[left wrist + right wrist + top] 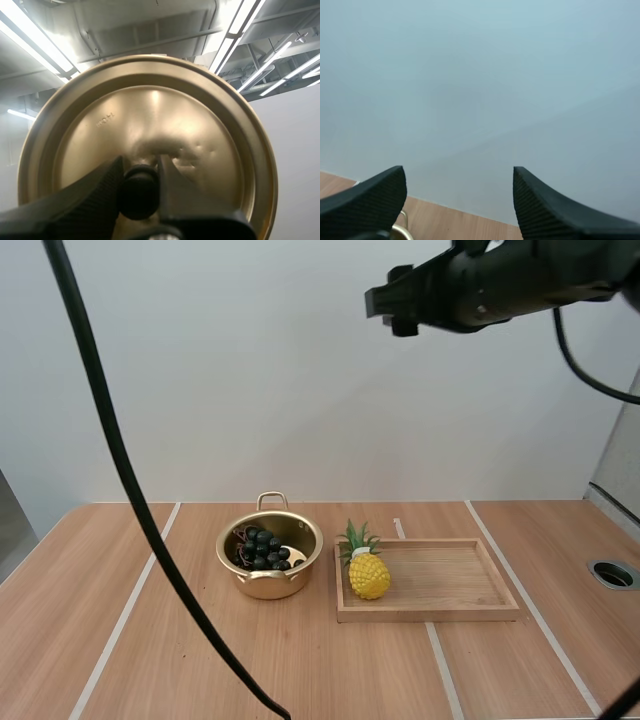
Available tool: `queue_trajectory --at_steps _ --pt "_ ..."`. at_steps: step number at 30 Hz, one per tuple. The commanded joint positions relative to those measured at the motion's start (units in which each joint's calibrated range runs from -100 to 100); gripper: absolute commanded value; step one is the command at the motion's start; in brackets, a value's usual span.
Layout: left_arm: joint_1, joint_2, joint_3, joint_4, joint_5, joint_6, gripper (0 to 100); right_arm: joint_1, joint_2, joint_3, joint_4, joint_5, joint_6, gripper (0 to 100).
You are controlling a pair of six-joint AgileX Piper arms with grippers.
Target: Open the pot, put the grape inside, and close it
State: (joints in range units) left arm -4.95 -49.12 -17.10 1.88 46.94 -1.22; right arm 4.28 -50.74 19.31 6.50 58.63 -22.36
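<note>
Grapes (262,548) lie inside the uncovered pot (268,586) on the table (60,640), just beside the wooden tray (450,580) holding a pineapple (367,573). My left gripper (140,170) is clamped on the lid's (150,110) black knob (139,192). My right gripper (457,171) has its fingers apart, apparently raised well above the table.

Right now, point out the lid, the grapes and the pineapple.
lid (150,115), left wrist view, on its golden face.
grapes (263,549), high view, middle of the bunch.
pineapple (369,576), high view, on its yellow body.
</note>
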Motion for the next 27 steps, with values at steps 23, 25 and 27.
queue_trajectory --at_steps 23,25,27 --pt "-0.12 11.1 14.5 -1.5 30.4 3.7 0 -4.5 -11.6 -0.5 -7.9 2.2 0.4 0" --pt "-0.12 12.1 17.4 -2.7 30.4 5.3 0 -4.5 -11.6 -0.5 -7.9 2.2 0.4 0" --pt "-0.12 12.8 20.5 -4.2 30.4 7.3 0 -4.5 -11.6 -0.5 -7.7 2.1 0.4 0"
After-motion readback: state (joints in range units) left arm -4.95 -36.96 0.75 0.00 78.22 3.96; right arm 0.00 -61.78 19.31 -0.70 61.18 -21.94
